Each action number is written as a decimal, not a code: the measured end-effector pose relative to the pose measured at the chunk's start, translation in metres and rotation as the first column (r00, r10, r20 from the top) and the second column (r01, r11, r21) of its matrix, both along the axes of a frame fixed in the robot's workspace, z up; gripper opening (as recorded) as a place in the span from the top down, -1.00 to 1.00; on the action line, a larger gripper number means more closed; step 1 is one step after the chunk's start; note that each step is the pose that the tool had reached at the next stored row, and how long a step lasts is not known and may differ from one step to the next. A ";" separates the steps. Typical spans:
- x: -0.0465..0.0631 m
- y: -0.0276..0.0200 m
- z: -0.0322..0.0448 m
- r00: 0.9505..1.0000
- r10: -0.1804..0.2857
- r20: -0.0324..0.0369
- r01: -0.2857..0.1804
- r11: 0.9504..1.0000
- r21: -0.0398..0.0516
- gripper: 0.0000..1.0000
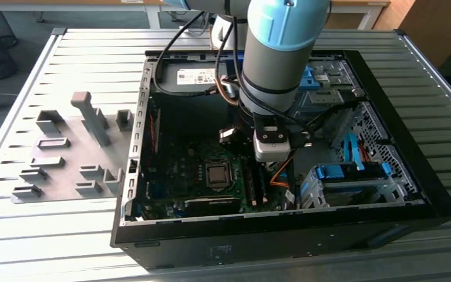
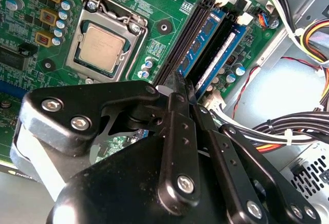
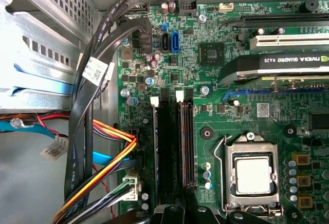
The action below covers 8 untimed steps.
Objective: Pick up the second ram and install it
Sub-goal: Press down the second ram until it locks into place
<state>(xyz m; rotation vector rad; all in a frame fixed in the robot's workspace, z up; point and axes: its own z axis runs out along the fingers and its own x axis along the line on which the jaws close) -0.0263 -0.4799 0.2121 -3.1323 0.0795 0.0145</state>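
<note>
Two memory sticks point(image 2: 216, 49) already stand in the motherboard slots point(image 3: 175, 142), the second ram apparently among them; the gripper point(image 2: 180, 98) hovers just above, jaws closed together, holding nothing; little appears left.

A thick grey robot arm point(image 1: 276, 64) with a light blue joint cap and black bands carries black cables along its side. Near its wrist sits a small silver-grey camera block point(image 1: 272, 144). The gripper point(image 2: 177, 93) is matte black, built from jointed links fastened with silver screws.
</note>
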 end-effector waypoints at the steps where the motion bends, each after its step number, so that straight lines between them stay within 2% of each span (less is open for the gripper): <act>1: 0.000 0.0000 0.0000 1.000 0.000 0.000 0.000 1.000 0.000 0.76; 8: 0.000 0.0000 0.0000 1.000 0.000 0.000 0.000 1.000 0.000 0.76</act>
